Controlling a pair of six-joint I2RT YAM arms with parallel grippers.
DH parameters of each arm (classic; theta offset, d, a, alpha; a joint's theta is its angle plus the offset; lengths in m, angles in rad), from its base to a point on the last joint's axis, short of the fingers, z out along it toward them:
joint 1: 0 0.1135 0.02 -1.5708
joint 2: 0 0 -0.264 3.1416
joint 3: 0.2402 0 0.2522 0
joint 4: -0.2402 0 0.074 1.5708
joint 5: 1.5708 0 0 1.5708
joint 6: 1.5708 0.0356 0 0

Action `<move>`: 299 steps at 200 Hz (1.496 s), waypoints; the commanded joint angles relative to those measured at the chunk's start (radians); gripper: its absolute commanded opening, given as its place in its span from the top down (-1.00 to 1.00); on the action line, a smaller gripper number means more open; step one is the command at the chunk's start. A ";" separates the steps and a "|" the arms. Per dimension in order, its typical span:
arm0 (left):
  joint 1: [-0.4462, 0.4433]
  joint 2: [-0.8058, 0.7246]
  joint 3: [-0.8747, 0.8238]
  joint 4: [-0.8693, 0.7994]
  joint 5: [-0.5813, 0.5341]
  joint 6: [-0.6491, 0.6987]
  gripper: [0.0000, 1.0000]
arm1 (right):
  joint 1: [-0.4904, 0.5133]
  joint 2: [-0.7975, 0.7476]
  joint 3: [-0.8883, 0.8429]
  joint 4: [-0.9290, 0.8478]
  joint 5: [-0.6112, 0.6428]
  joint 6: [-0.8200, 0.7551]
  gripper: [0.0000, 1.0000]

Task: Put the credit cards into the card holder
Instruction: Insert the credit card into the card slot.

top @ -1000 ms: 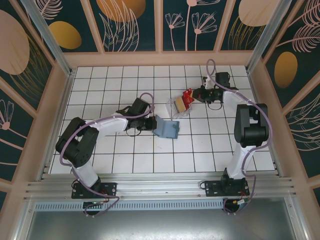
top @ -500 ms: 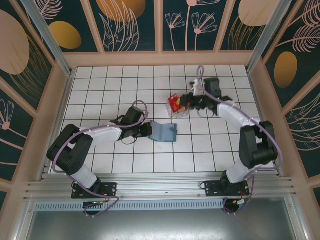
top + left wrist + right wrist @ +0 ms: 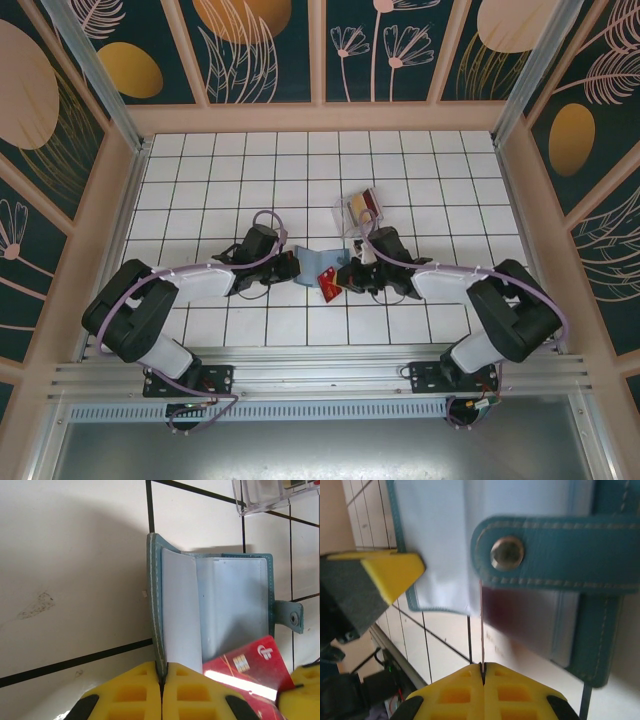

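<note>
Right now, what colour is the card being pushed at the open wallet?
The card is red, and the left wrist view shows it best.

Small teal-blue folding wallet (image 3: pixel 322 266) lying open, pale grey inner face up, mid-table toward the near edge; thin red plastic card (image 3: pixel 329 291) overlapping its near corner; yellow cards (image 3: pixel 356 209) farther back.

Black-white arms (image 3: pixel 195 281), purple cables (image 3: pixel 262 214), yellow pads (image 3: pixel 135 690)

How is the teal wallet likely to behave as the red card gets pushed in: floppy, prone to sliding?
Probably floppy: the teal wallet lies open, one flap raised, snap strap loose. Flat on smooth tile, it would likely slide when the red card presses in, though the left gripper pinching its cover should steady it.
</note>
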 commanded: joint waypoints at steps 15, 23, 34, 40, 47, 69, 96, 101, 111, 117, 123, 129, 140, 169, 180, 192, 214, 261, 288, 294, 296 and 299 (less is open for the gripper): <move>0.002 -0.023 -0.033 0.020 -0.008 -0.019 1.00 | -0.012 0.062 0.013 0.159 0.047 0.042 1.00; 0.002 -0.020 -0.037 0.025 -0.006 -0.020 1.00 | -0.020 0.082 0.016 0.177 0.033 0.041 1.00; 0.002 -0.013 -0.040 0.026 -0.006 -0.022 1.00 | -0.030 0.108 0.011 0.211 0.024 0.046 1.00; 0.003 -0.009 -0.039 0.027 -0.006 -0.020 1.00 | -0.034 0.120 0.007 0.228 0.019 0.048 1.00; 0.003 -0.005 -0.041 0.027 -0.006 -0.019 1.00 | -0.037 0.135 0.013 0.235 0.011 0.046 1.00; 0.003 0.010 -0.044 0.030 -0.006 -0.014 1.00 | -0.042 0.188 0.042 0.249 -0.029 0.021 1.00; 0.003 0.021 -0.044 0.028 -0.008 -0.012 1.00 | -0.042 0.220 0.059 0.254 -0.032 0.012 1.00; 0.002 0.022 -0.045 0.027 -0.009 -0.011 1.00 | -0.042 0.223 0.060 0.254 -0.027 0.012 1.00; 0.003 0.023 -0.046 0.024 -0.012 -0.009 1.00 | -0.042 0.226 0.059 0.259 -0.012 0.015 1.00; 0.003 0.024 -0.047 0.023 -0.013 -0.008 1.00 | -0.043 0.227 0.058 0.264 -0.004 0.017 1.00; 0.003 0.024 -0.047 0.023 -0.014 -0.008 1.00 | -0.043 0.231 0.058 0.269 0.001 0.021 1.00; 0.002 0.025 -0.049 0.023 -0.014 -0.006 1.00 | -0.042 0.234 0.059 0.275 0.005 0.027 1.00; 0.003 0.027 -0.049 0.023 -0.013 -0.007 1.00 | -0.039 0.243 0.060 0.292 0.011 0.037 1.00; 0.003 0.030 -0.047 0.026 -0.008 -0.006 1.00 | -0.018 0.257 0.064 0.323 0.056 0.055 1.00; 0.002 0.029 -0.046 0.024 -0.008 -0.005 1.00 | -0.010 0.256 0.063 0.337 0.077 0.064 1.00; 0.003 0.026 -0.044 0.020 -0.009 -0.003 1.00 | -0.001 0.254 0.064 0.341 0.100 0.064 1.00; 0.003 0.024 -0.041 0.014 -0.013 -0.002 1.00 | 0.009 0.253 0.060 0.351 0.128 0.071 1.00; 0.003 0.024 -0.040 0.016 -0.013 -0.003 1.00 | 0.016 0.264 0.031 0.394 0.159 0.087 1.00; 0.002 0.024 -0.040 0.016 -0.013 -0.006 1.00 | 0.032 0.281 0.053 0.385 0.154 0.084 1.00; 0.003 0.023 -0.039 0.015 -0.014 -0.006 1.00 | 0.038 0.286 0.061 0.379 0.152 0.083 1.00; 0.002 0.023 -0.040 0.015 -0.014 -0.005 1.00 | 0.040 0.289 0.064 0.377 0.151 0.082 1.00; 0.003 0.023 -0.040 0.015 -0.014 -0.006 1.00 | 0.044 0.291 0.068 0.375 0.150 0.081 1.00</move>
